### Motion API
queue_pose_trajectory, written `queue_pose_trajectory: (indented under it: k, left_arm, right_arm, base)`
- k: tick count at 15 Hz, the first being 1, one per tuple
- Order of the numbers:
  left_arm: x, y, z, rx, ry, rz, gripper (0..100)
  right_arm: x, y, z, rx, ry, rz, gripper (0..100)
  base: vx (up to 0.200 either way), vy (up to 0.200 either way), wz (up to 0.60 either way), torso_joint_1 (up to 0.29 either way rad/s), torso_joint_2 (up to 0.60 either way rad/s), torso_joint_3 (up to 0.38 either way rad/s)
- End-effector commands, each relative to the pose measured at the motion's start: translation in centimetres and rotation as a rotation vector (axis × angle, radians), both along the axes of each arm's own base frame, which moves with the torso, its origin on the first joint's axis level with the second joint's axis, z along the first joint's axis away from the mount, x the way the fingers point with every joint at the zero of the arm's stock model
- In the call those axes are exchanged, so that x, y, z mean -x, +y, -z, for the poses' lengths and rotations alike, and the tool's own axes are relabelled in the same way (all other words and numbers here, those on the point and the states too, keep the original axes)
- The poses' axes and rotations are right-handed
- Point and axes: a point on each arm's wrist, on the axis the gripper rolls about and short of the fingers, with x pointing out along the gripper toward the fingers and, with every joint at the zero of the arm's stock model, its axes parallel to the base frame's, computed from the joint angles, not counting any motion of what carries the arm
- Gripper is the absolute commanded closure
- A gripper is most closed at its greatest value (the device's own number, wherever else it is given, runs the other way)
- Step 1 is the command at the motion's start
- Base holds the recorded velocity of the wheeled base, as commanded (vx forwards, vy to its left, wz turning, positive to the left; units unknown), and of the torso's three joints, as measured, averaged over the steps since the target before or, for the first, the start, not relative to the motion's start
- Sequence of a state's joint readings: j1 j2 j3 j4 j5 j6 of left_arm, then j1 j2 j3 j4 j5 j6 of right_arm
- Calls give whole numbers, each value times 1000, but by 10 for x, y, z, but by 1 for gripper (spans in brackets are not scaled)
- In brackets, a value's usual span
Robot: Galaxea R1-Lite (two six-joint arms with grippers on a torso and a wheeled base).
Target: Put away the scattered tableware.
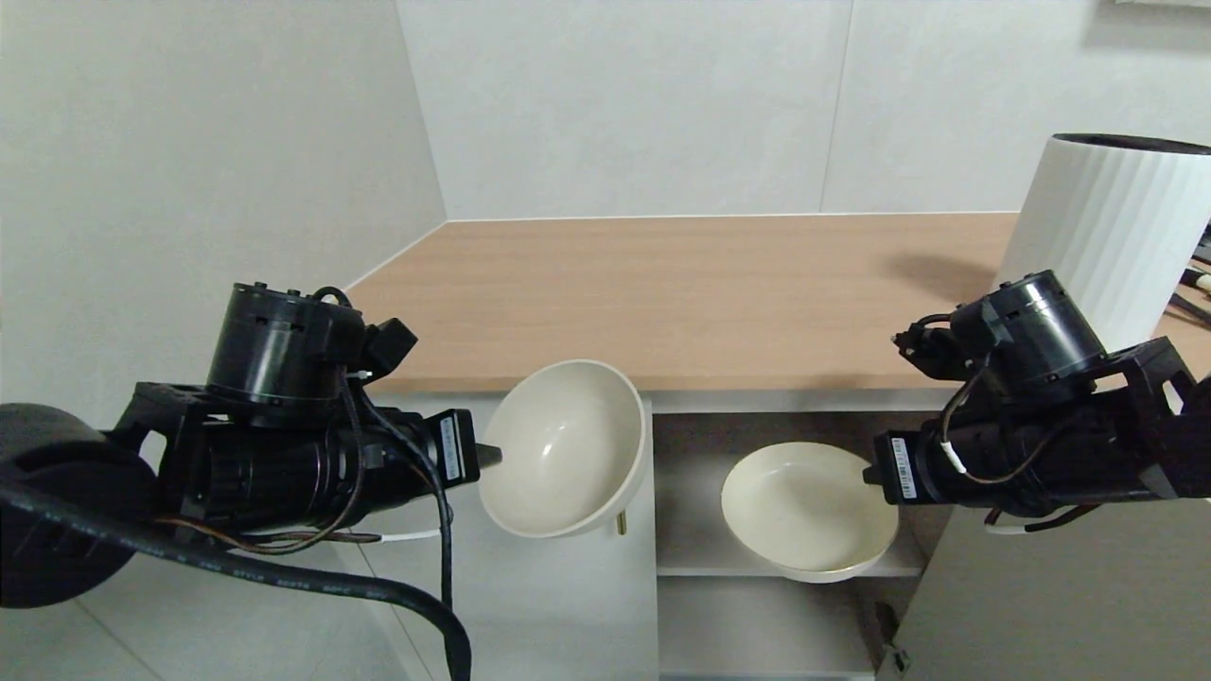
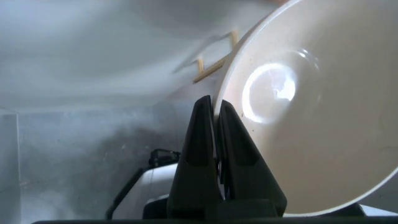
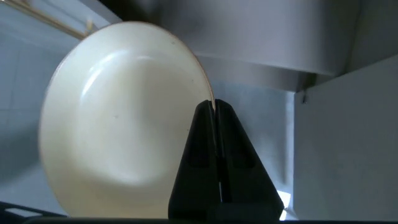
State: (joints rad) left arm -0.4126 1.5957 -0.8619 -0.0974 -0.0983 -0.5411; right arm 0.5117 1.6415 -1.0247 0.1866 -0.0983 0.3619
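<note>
Left pincer (image 1: 492,455) clamped on one bowl (image 1: 568,449), right pincer (image 1: 867,470) clamped on one plate (image 1: 804,511)

Kitchen: wooden countertop (image 1: 681,293), open cupboard (image 1: 686,515).

Two black robot arms extend level from either side, wrists pointing inward toward each other. The left gripper (image 1: 492,456) has its fingers pinched together on the rim of a cream round bowl (image 1: 568,454). The right gripper (image 1: 866,470) likewise clamps the rim of a cream shallow plate (image 1: 804,511).
</note>
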Motion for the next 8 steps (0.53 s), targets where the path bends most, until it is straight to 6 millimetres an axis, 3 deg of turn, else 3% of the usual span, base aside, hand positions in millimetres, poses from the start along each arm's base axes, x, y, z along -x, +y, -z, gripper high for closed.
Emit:
queue_pose_trajectory:
  k: [1, 8]
  left_arm:
    - [0, 0, 1, 0, 2, 0, 100]
    - [-1, -1, 2, 7, 10, 13, 100]
  right_arm:
    - [-2, 1, 3, 5, 8, -1, 100]
    - [-6, 3, 10, 17, 30, -1, 100]
  base:
    - [0, 0, 0, -163, 466, 295]
    - [0, 0, 0, -125, 431, 295]
